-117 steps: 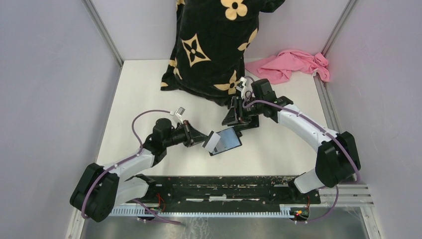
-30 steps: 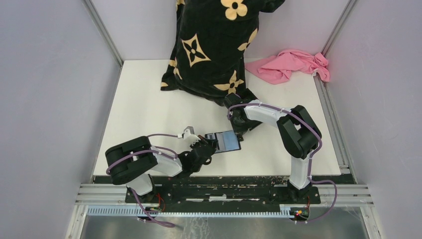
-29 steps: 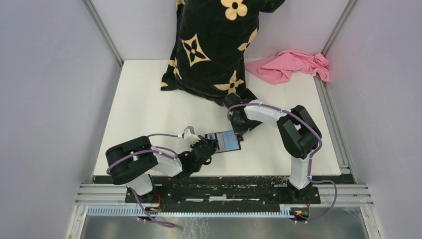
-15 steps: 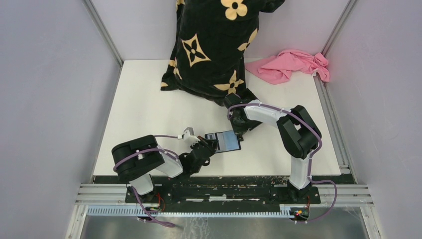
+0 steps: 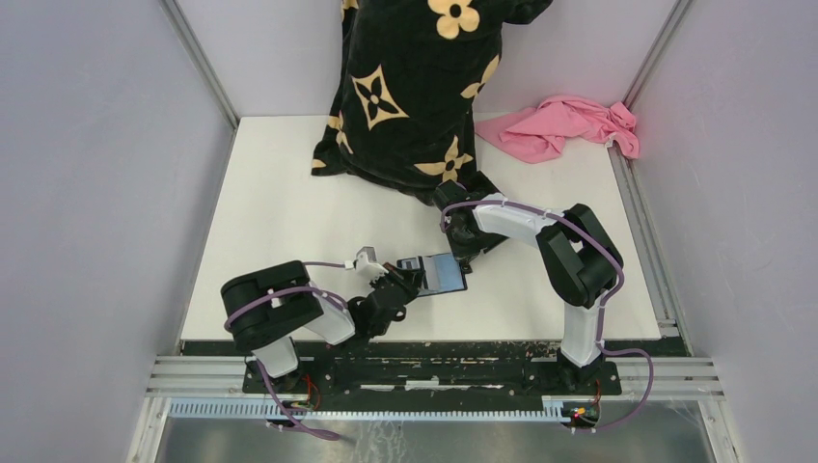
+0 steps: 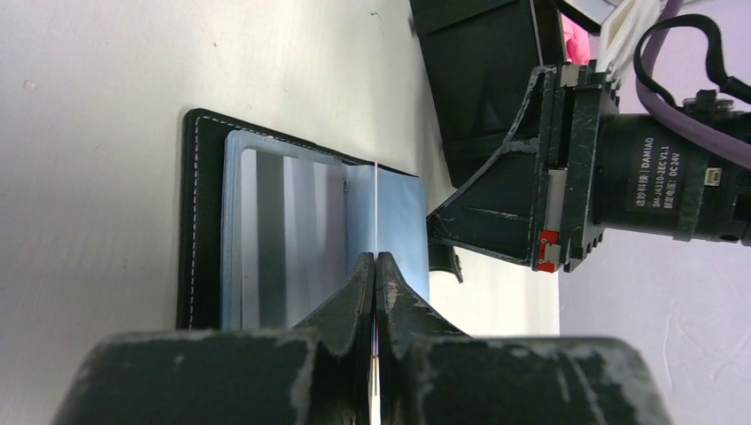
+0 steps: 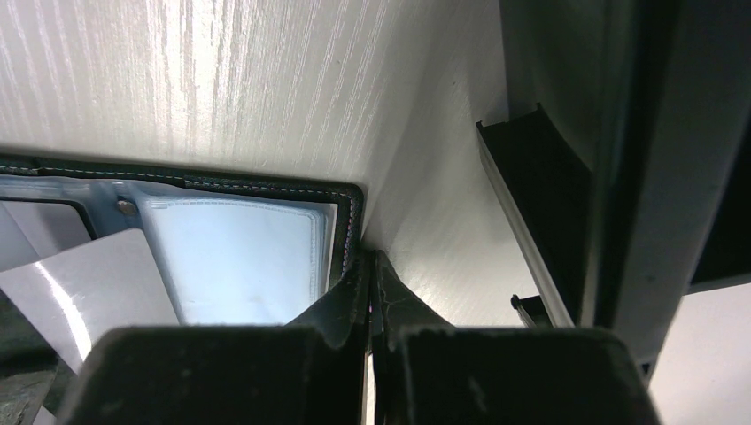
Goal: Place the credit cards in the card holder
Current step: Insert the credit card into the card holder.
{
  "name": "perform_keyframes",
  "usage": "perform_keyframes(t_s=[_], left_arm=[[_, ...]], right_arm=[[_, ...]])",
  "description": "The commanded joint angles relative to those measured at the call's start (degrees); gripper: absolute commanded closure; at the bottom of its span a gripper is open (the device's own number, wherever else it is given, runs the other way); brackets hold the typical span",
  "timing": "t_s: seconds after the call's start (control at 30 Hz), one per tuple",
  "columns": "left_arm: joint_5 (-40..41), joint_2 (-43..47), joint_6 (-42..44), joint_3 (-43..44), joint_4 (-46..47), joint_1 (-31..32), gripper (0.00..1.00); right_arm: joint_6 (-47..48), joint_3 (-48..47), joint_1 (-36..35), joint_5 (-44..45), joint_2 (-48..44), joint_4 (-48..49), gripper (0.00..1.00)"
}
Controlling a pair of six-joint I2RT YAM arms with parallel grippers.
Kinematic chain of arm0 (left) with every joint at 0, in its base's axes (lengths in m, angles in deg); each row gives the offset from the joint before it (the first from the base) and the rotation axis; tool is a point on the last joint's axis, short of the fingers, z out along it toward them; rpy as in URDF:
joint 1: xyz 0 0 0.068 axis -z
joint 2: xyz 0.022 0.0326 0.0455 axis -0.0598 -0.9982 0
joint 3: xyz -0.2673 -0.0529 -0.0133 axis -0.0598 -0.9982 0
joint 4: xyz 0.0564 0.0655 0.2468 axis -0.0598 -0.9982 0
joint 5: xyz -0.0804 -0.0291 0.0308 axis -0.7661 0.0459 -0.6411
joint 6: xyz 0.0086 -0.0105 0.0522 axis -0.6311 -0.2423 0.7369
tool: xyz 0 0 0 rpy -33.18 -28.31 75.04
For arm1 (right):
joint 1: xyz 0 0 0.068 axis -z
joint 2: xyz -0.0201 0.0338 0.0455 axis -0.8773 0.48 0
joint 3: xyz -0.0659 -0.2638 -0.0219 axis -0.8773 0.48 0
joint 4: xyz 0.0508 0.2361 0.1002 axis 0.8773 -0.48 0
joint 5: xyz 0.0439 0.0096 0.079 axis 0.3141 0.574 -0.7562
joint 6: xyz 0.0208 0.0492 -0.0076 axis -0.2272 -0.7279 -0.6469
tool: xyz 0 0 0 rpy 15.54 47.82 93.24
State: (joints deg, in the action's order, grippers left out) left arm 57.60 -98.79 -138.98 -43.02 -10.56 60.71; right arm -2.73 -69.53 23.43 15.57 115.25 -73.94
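Note:
The card holder (image 5: 442,273) lies open on the white table, black cover (image 6: 202,221) down and pale blue-grey pockets (image 7: 239,257) up. My left gripper (image 5: 401,284) is shut on a whitish-grey credit card (image 6: 376,199), which shows edge-on in the left wrist view. The card's free end (image 7: 89,283) lies over the holder's near pocket. My right gripper (image 7: 372,257) is shut, its tips down at the holder's far corner (image 7: 352,199). The right gripper (image 5: 461,247) reaches in from behind the holder. I cannot tell whether a blue card sits in the bluish pocket (image 6: 400,221).
A shallow black tray (image 6: 478,80) lies just behind the holder, and its rim (image 7: 531,190) is close to my right fingers. A black blanket with tan flowers (image 5: 415,87) is draped at the back. A pink cloth (image 5: 564,125) lies at the back right.
The left arm's elbow has shifted slightly right while its gripper stays at the holder with the card. The right arm has come down to the holder.

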Motion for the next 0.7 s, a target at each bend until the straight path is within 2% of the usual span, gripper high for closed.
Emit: perform_keyframes(t_s=[0.0, 0.67], left_arm=[[0.4, -1.1, 3.1, 0.0, 2.6, 0.2, 0.97], [0.1, -2.3, 3.4, -0.6, 3.4, 0.2, 0.97]], right_arm=[[-0.5, 0.8, -0.6, 0.5, 1.8, 0.3, 0.99], [-0.3, 0.5, -0.6, 0.5, 2.6, 0.0, 0.98]])
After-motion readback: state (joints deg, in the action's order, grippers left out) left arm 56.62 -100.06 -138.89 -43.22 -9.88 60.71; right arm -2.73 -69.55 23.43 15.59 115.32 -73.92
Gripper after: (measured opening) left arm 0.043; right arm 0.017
